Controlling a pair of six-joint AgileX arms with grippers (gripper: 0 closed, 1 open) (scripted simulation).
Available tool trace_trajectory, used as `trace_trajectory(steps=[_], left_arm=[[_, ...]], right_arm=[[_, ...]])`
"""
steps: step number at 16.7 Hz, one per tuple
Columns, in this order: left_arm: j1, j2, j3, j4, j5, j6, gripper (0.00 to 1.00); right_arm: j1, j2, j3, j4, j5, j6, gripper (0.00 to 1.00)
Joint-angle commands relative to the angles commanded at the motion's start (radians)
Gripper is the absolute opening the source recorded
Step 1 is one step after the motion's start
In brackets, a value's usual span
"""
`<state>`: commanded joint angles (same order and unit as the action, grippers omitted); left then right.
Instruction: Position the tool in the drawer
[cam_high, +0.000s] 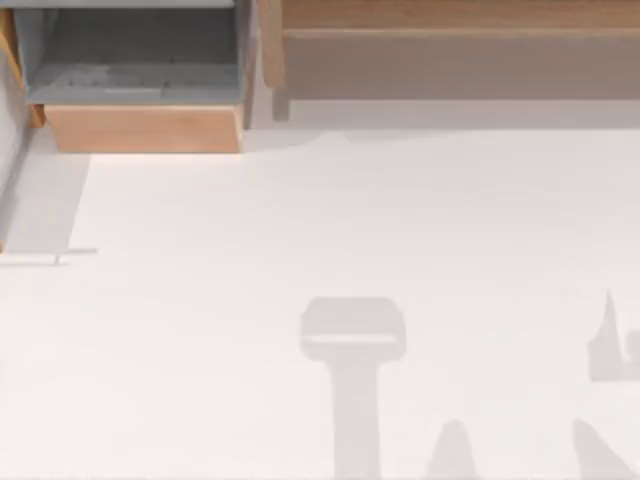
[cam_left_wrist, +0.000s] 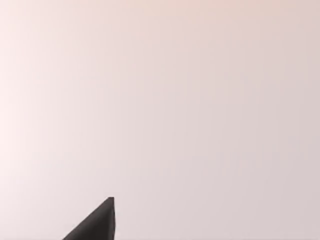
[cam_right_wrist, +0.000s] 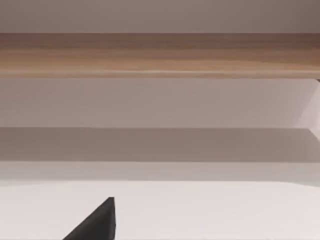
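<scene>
Plainly, with the drawer (cam_high: 145, 128) open at the bench's (cam_high: 300, 220) far left corner, the right tool (cam_right_wrist: 100, 222) facing the cabinet front (cam_right_wrist: 160, 55) might strike wood on any reach across (left tool (cam_left_wrist: 100, 222) likewise; apart or together, I cannot tell).

We see the drawer (cam_high: 140, 90) cut off by the top view's upper edge, its back hidden. The cabinet (cam_high: 450, 40) runs off the top and right edges. Each wrist view cuts a dark finger (cam_left_wrist: 97, 222) (cam_right_wrist: 97, 222) at its edge.
</scene>
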<state>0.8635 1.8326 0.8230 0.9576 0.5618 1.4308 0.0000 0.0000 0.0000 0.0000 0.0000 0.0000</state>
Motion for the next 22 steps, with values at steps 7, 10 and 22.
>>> trace_trajectory(steps=[7,10,22], left_arm=[[-0.086,0.112,-0.321,0.48,0.159,0.151,1.0],[-0.136,0.153,-0.378,0.571,0.195,0.16,1.0],[-0.202,0.188,-0.31,0.539,0.142,0.159,1.0]], right_arm=[[0.0,0.0,0.0,0.0,0.0,0.0,1.0],[0.0,0.0,0.0,0.0,0.0,0.0,1.0],[0.0,0.0,0.0,0.0,0.0,0.0,1.0]])
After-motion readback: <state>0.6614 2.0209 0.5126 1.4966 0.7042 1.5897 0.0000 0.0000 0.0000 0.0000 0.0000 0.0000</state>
